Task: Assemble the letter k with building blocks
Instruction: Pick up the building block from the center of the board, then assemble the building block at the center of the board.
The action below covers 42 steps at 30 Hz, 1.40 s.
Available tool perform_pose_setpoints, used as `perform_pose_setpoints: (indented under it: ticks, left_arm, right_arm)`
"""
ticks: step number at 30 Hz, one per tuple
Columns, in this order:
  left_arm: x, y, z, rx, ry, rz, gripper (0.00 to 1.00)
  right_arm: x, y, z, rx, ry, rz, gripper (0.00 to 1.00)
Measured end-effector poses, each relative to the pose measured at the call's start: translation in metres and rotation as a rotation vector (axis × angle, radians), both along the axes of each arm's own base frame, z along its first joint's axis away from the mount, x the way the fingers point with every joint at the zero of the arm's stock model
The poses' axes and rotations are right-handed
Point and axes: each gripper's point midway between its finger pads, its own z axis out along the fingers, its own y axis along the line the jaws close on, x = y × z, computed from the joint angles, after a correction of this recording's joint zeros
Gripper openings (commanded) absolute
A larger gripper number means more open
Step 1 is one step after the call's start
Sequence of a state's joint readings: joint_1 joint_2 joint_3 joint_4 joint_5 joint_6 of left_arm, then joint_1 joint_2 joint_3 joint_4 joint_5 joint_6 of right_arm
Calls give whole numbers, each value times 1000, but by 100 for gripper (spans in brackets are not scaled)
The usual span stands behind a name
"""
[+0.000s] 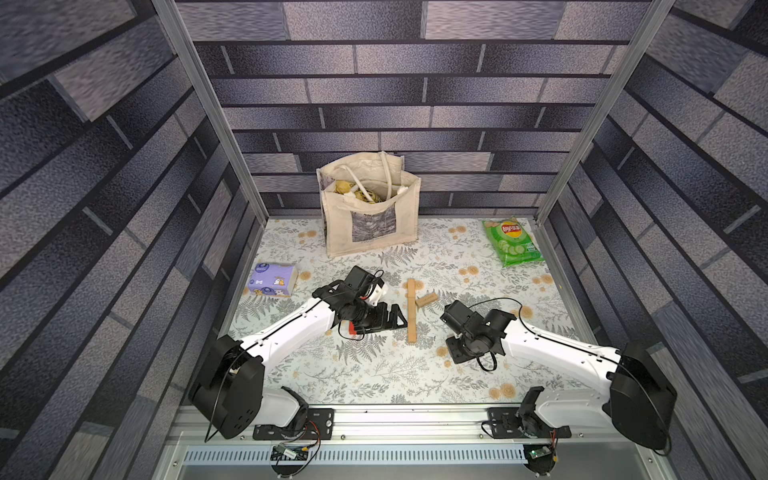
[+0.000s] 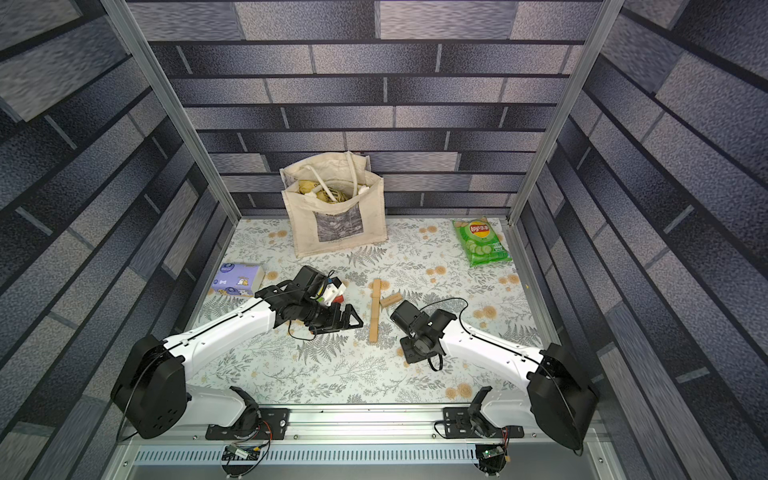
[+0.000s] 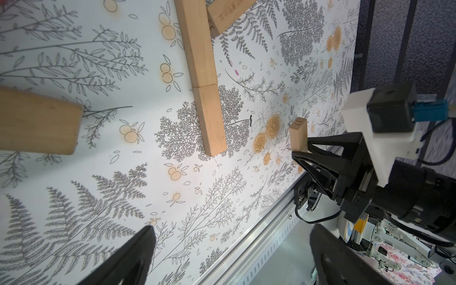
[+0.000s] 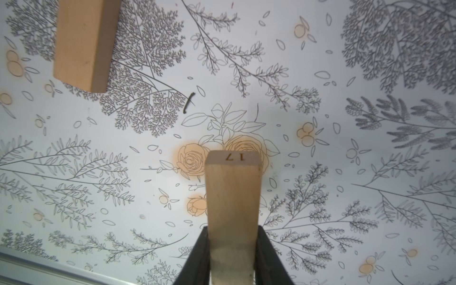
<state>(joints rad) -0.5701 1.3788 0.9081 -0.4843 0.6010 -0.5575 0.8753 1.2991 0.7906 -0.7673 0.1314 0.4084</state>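
While your right end effector [image 4: 233, 232] clamps a tan block [image 4: 233, 192] marked 17 over the tabletop [image 1: 374, 374], your left end effector [image 3: 233, 228] stands wide and empty | tan stem [image 1: 411, 309] lies flat between the two end effectors; slanted tan block [image 1: 427, 299] just beside its far half

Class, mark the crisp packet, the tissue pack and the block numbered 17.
crisp packet [image 1: 513, 243]: in a top view, its green front.
tissue pack [image 1: 274, 274]: in a top view, its purple top.
block numbered 17 [image 4: 233, 197]: right wrist view, its broad wooden face.
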Motion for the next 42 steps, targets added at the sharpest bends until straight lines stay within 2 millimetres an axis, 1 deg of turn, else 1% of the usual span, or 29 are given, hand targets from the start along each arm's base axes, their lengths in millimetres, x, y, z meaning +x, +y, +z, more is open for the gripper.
perform_pose_setpoints:
  ticks: [8,12,17,22,26,29,32,35,37,42]
  left_arm:
    - [17,17,11,-70,8,56,100]
    - [23,25,15,-92,10,68,100]
    - [33,30,23,-131,2,70,100]
    - [47,33,22,-151,26,57,100]
    - [54,37,20,-158,42,48,100]
    - [58,40,23,-170,41,44,100]
    - [61,43,29,-189,29,39,100]
    - [62,46,32,-206,25,33,100]
    - [61,49,31,-210,28,28,100]
    - [60,51,29,-217,42,1,100]
  right_arm:
    - [18,21,20,-9,-47,162,19]
    - [31,35,28,-24,-68,245,18]
    - [39,44,29,-53,-69,350,16]
    - [54,55,44,-27,-103,422,16]
    - [71,49,54,0,-120,436,17]
    - [76,43,60,23,-129,455,20]
    - [79,36,72,46,-168,485,21]
    - [74,30,78,55,-198,516,22]
    - [72,29,77,62,-202,537,23]
    - [63,30,59,68,-153,574,23]
